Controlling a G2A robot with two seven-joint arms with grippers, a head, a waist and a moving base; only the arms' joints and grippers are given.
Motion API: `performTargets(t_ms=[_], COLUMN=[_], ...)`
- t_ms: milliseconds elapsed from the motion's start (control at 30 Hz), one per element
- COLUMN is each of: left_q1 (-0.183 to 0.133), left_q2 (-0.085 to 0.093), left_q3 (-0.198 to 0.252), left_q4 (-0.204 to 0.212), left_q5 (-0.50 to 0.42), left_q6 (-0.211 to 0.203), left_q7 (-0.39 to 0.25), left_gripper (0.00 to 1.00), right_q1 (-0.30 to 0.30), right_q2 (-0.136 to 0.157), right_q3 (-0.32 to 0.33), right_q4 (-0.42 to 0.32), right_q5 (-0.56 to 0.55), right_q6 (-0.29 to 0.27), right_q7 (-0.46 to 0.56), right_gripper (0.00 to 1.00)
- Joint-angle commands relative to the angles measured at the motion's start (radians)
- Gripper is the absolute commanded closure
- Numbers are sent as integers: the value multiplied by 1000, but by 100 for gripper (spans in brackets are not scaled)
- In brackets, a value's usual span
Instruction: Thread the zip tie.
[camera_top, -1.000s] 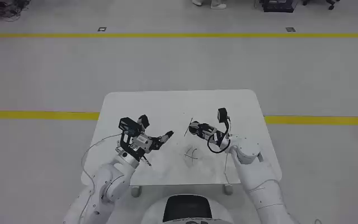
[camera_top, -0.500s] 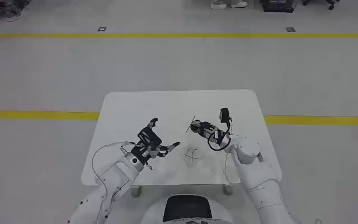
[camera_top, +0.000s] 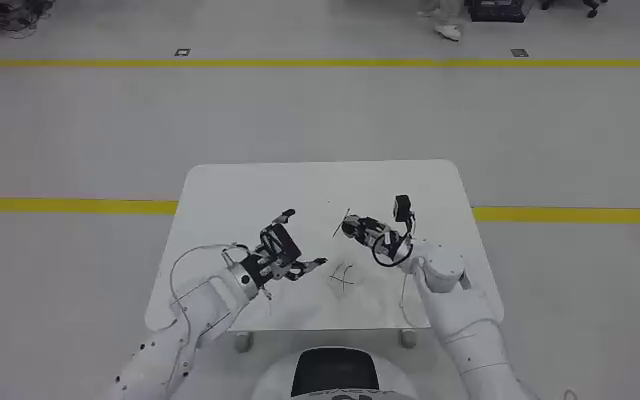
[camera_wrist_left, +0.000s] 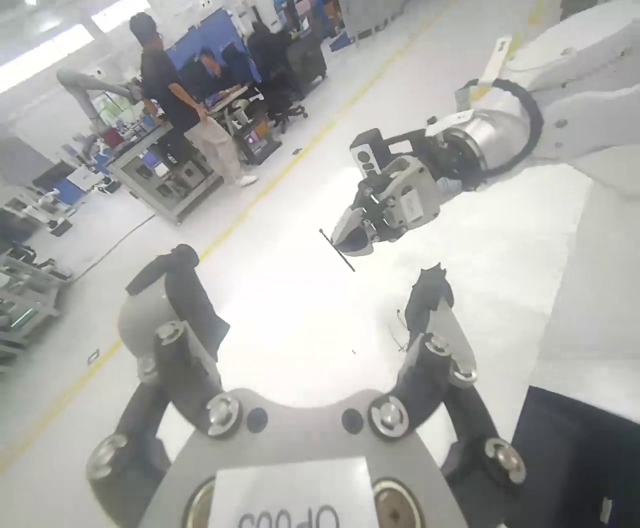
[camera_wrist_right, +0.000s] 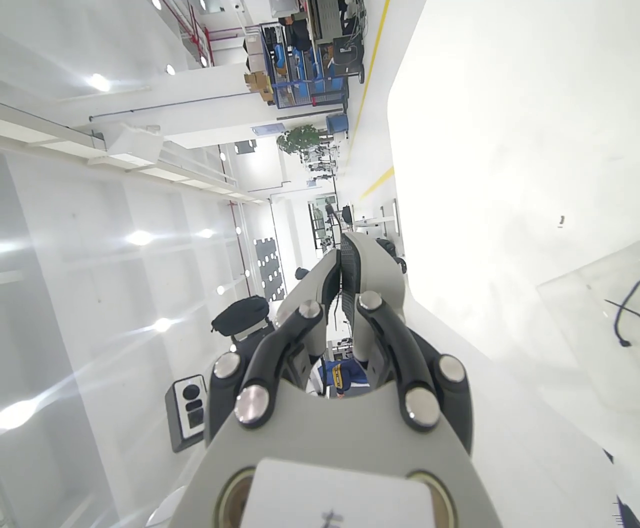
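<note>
Surface finishes: table (camera_top: 300, 185), zip tie and both pincers

Table: white, smooth, low sheen. Zip tie (camera_wrist_left: 337, 249): thin black strip, plastic-looking, matt. Left pincer (camera_wrist_left: 303, 267): grey matt plates that look like metal, black links, bright polished screw heads (camera_wrist_left: 220, 410); fingertips (camera_wrist_left: 432, 295) wrapped in a black matt covering, ragged at the edges. Right pincer (camera_wrist_right: 341, 250): same grey finish, glossy black links; pads (camera_wrist_right: 351, 270) black and finely ribbed. Floor (camera_top: 320, 110): pale, smooth, slight gloss.
</note>
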Motion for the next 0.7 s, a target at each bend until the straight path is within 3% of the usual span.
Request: performTargets(t_ms=[0, 167, 267, 533, 667], left_q1=[-49, -178, -257, -266, -328], left_q2=[41, 141, 194, 198, 211], left_q3=[61, 205, 302, 307, 351], left_q4=[-2, 5, 5, 7, -7], left_q5=[0, 0, 0, 0, 0], left_q6=[2, 2, 3, 11, 2], left_q7=[-59, -131, -131, -129, -188], left_gripper=[0, 0, 0, 0, 0], right_q1=[4, 15, 31, 31, 31], right_q2=[2, 7, 10, 10, 12], right_q3=[1, -2, -2, -2, -24], right_q4=[7, 29, 50, 50, 45], right_q5=[16, 48, 84, 84, 99], right_q6=[8, 50, 85, 85, 89], right_q7=[-7, -11, 2, 2, 27], right_gripper=[100, 100, 100, 100, 100])
